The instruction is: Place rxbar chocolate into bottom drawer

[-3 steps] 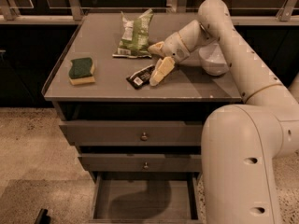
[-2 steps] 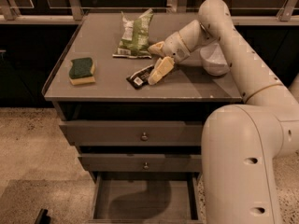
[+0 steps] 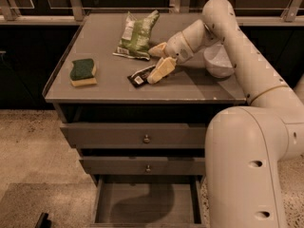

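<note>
The bottom drawer (image 3: 112, 207) stands pulled out, far below the gripper and nearest the camera, under two closed drawers. On the cabinet top (image 3: 107, 90), the gripper (image 3: 153, 65) hangs low with its fingers partly open, gripping nothing. The rxbar chocolate (image 3: 141, 76) lies flat just under its lower finger (image 3: 160, 71). A sponge (image 3: 83, 71) sits well left of it, a white bowl (image 3: 218, 61) is right beside the wrist, and a green chip bag (image 3: 137, 36) lies just beyond the gripper.

Speckled floor (image 3: 28, 141), grey 3-drawer cabinet (image 3: 95, 90)
</note>
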Motion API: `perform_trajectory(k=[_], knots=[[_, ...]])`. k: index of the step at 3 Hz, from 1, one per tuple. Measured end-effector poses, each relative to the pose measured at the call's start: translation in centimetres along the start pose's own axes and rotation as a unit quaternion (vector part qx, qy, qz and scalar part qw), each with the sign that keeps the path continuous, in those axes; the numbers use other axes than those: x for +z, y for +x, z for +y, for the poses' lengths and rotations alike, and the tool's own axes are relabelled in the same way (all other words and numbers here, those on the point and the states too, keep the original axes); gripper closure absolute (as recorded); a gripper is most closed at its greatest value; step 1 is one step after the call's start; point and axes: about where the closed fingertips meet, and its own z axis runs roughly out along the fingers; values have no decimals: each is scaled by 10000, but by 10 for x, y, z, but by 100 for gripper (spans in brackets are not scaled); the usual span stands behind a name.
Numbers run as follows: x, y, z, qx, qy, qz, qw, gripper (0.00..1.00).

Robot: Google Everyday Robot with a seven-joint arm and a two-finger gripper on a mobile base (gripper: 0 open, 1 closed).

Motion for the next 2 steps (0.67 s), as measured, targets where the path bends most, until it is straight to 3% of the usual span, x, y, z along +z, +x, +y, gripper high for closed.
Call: perform_trajectory(k=[1, 2], knots=[[0, 0, 0, 0, 0, 0, 10000, 89], [0, 0, 0, 0, 0, 0, 10000, 100]])
